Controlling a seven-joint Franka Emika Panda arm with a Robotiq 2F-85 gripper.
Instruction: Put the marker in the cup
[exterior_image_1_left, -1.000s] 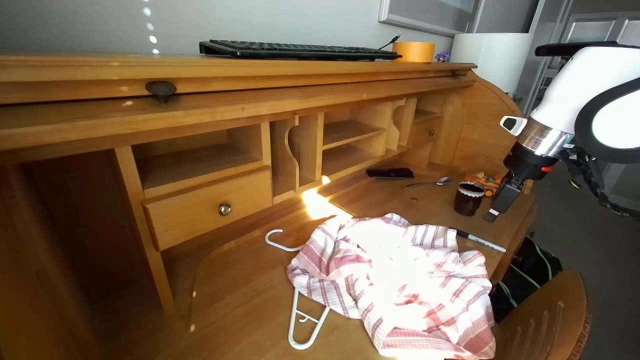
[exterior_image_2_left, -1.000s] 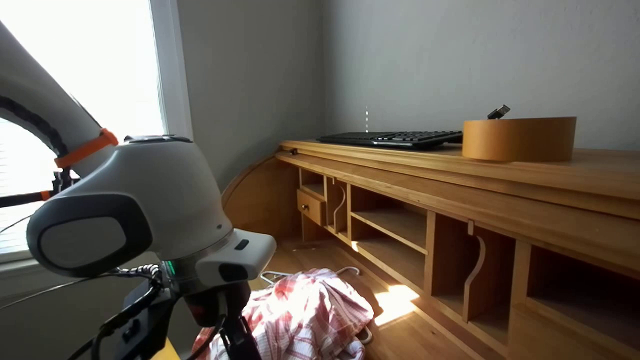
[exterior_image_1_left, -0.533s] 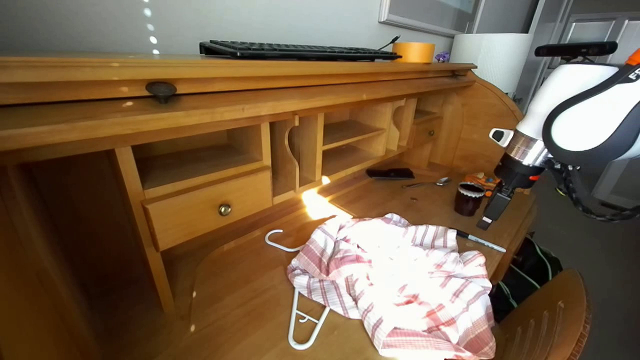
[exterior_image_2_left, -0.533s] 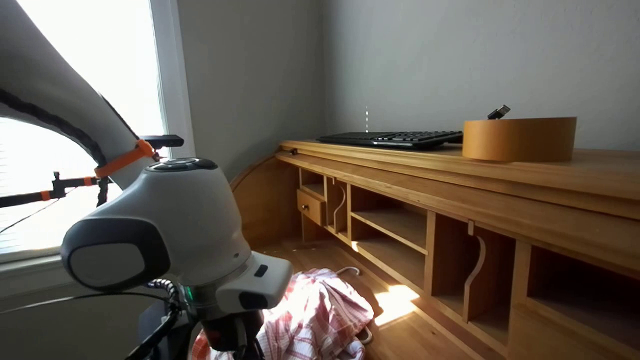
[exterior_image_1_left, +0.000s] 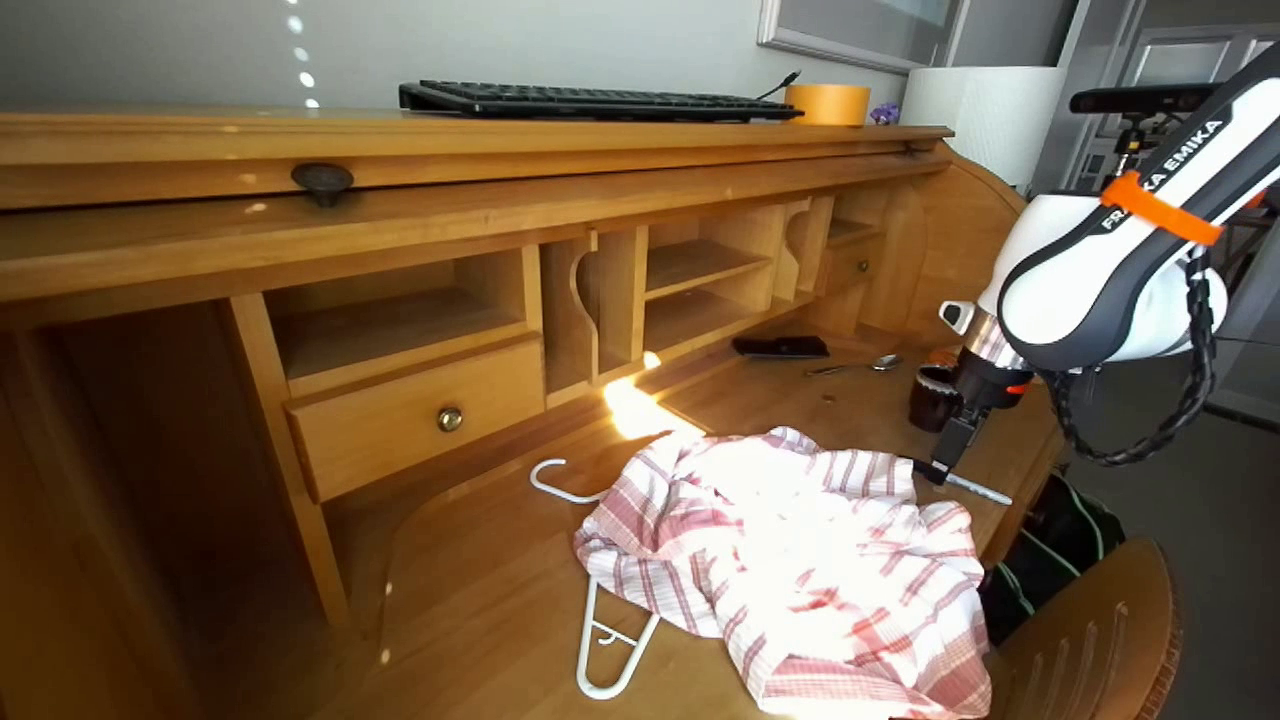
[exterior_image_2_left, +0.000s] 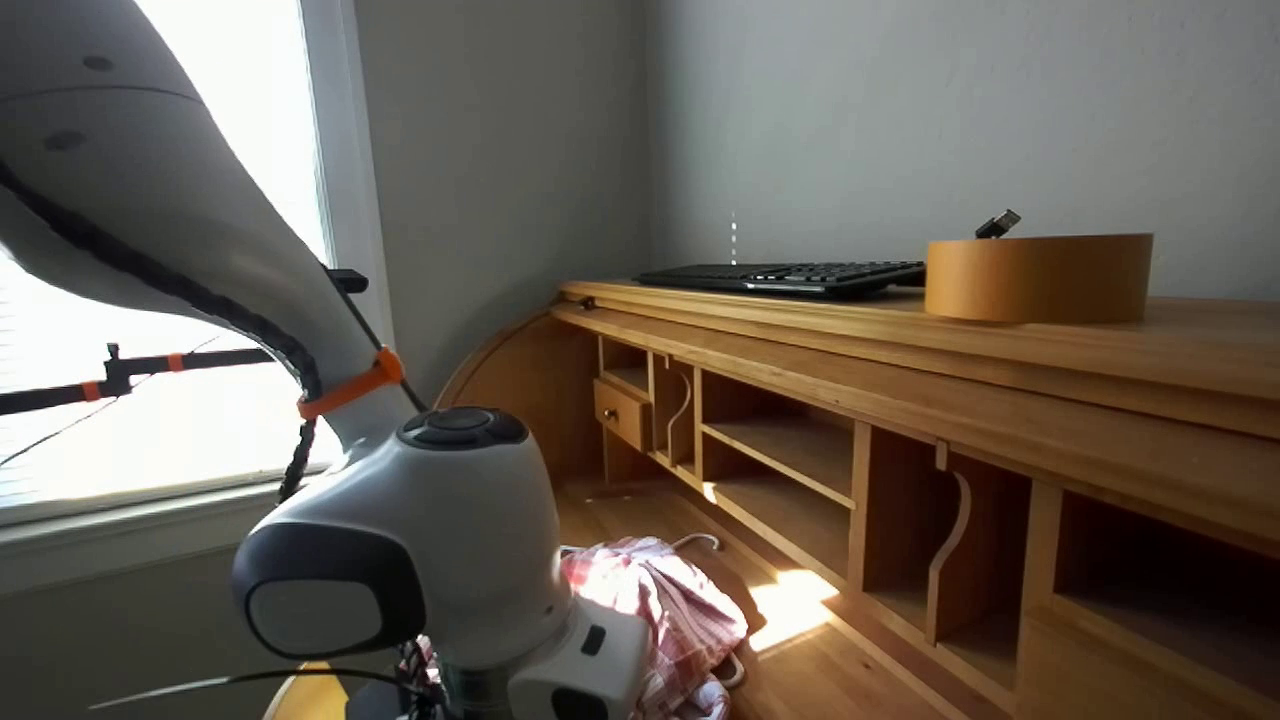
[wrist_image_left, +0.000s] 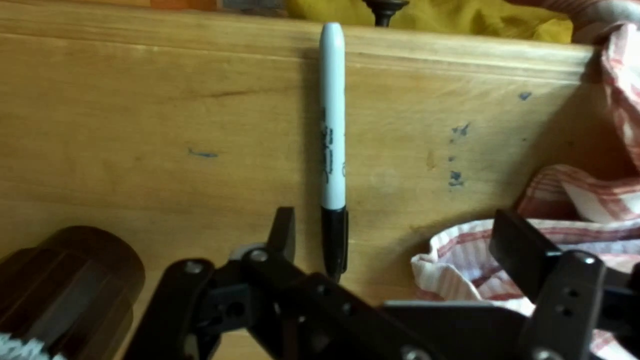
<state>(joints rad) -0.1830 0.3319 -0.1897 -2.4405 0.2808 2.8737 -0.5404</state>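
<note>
The marker, with a white-grey barrel and black cap, lies on the wooden desk near its front edge. It also shows in an exterior view, partly behind my fingers. My gripper is open and empty above the desk. The marker's cap lies between the fingers as seen in the wrist view, closer to the left finger. The dark brown cup is at the lower left of the wrist view. In an exterior view the cup stands upright beside my gripper, partly hidden by it.
A red-and-white striped cloth lies close to the marker's cap end, over a white hanger. A spoon and a dark flat object lie behind the cup. Cubbyholes line the desk's back. A chair stands in front.
My arm has moved down and away from beside the cup to over the marker. The marker, cup and cloth have not moved.
</note>
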